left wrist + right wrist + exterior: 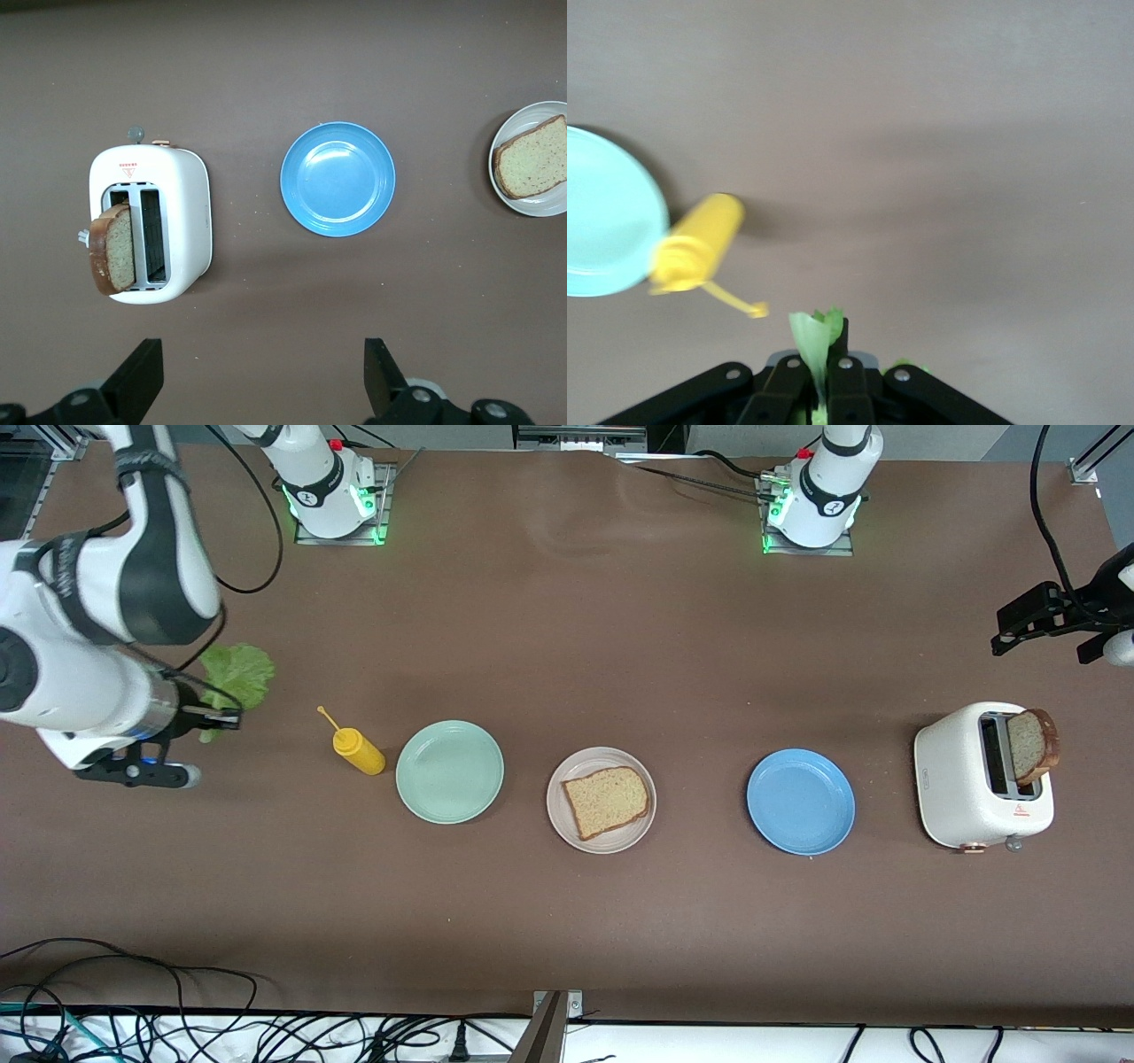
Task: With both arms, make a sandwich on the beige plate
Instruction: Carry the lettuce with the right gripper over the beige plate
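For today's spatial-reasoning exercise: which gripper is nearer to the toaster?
Left. The left gripper, open, hangs over bare table beside the toaster, at the left arm's end. The right gripper, shut on the lettuce leaf, is up at the right arm's end, past the mustard bottle.

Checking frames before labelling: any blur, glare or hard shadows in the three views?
Front view: even light, soft shadows, green base LEDs glow, the right gripper and arm slightly smeared. Left wrist view: sharp, faint sheen on the blue plate. Right wrist view: the mustard bottle and the lettuce leaf blurred.
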